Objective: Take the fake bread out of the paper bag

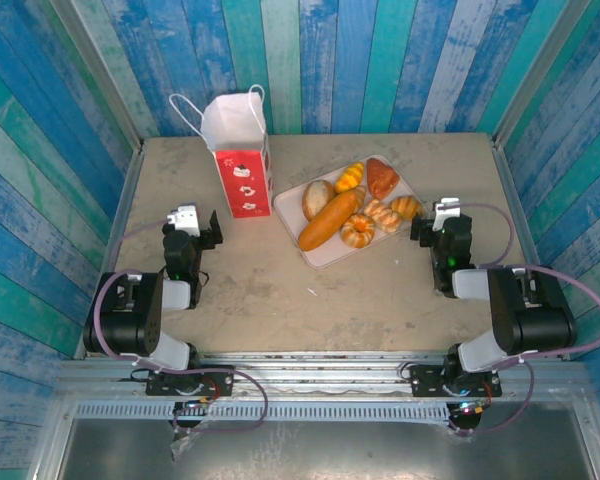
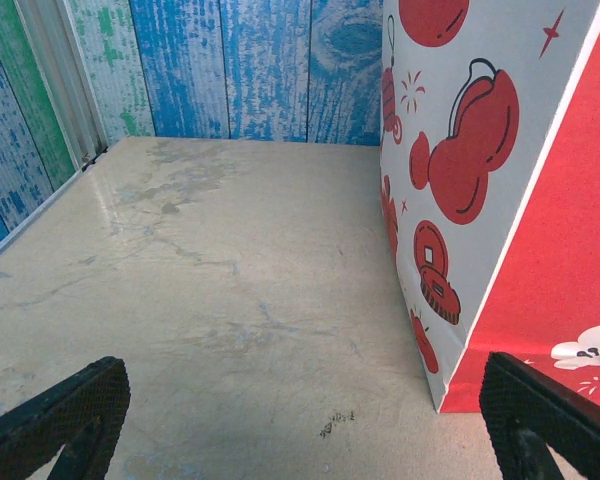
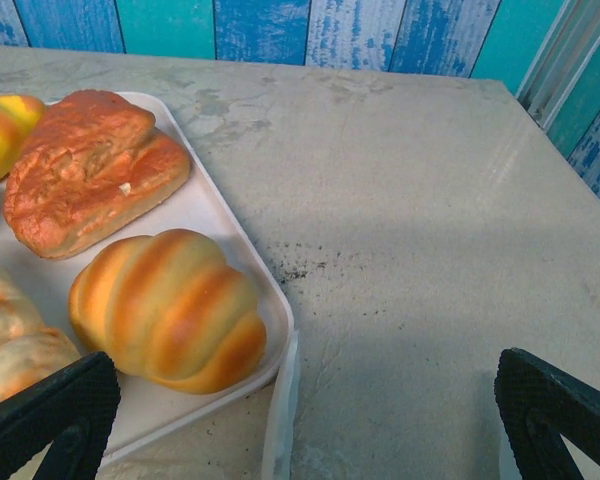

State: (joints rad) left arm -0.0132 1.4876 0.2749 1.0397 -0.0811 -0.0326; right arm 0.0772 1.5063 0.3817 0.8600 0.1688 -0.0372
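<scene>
Presently, left gripper point(image 1: 193, 226): jaws spread wide and holding nothing. You find it low over the table point(image 1: 280, 290), just beside the paper bag's near side.
Right gripper point(image 1: 442, 222): likewise wide apart and empty, just off the tray's right edge.
Paper bag point(image 1: 242, 165): upright at the far left of the table, mouth open, white cord handles raised. In your left wrist view its lower corner point(image 2: 450, 400) sits near the right-hand jaw.
Fake bread point(image 1: 355, 208): several glossy pieces lie on the tray, apart from the bag. The long loaf point(image 1: 330, 220) is nearest you, the reddish wedge point(image 3: 90, 170) farthest, and a ridged roll point(image 3: 170, 310) lies at the tray's right rim.
Tray point(image 1: 325, 252): pale, flat, set at an angle between the bag and the right gripper.
</scene>
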